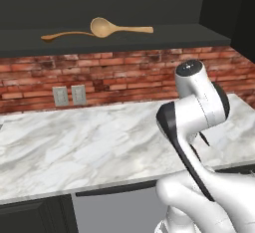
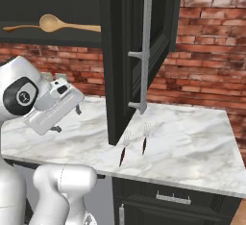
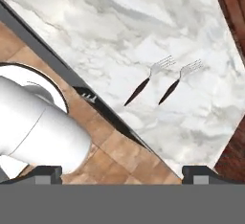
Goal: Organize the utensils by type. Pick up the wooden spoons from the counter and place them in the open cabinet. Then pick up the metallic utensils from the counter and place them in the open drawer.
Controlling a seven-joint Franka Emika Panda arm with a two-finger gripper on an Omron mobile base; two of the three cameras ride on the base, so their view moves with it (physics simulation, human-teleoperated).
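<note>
Both wooden spoons lie on the shelf of the open cabinet [image 1: 149,40]: the larger light-tan one [image 1: 119,28] and the thinner orange-brown one [image 1: 64,35]. Two metallic utensils, dark-handled forks [image 2: 124,148] [image 2: 145,139], lie side by side on the marble counter [image 2: 192,142] near its front edge. In the hand view the same forks [image 3: 147,80] [image 3: 179,80] lie well ahead of the tips. My gripper [image 2: 67,119] hangs open and empty above the counter's front edge, left of the forks, with its tips [image 3: 122,175] wide apart. I cannot make out the open drawer.
The open black cabinet door [image 2: 139,51] with its long steel handle [image 2: 145,46] hangs over the counter just behind the forks. A brick wall [image 1: 124,77] with two outlets [image 1: 69,95] backs the counter. A grey panel [image 1: 114,209] sits under the counter edge.
</note>
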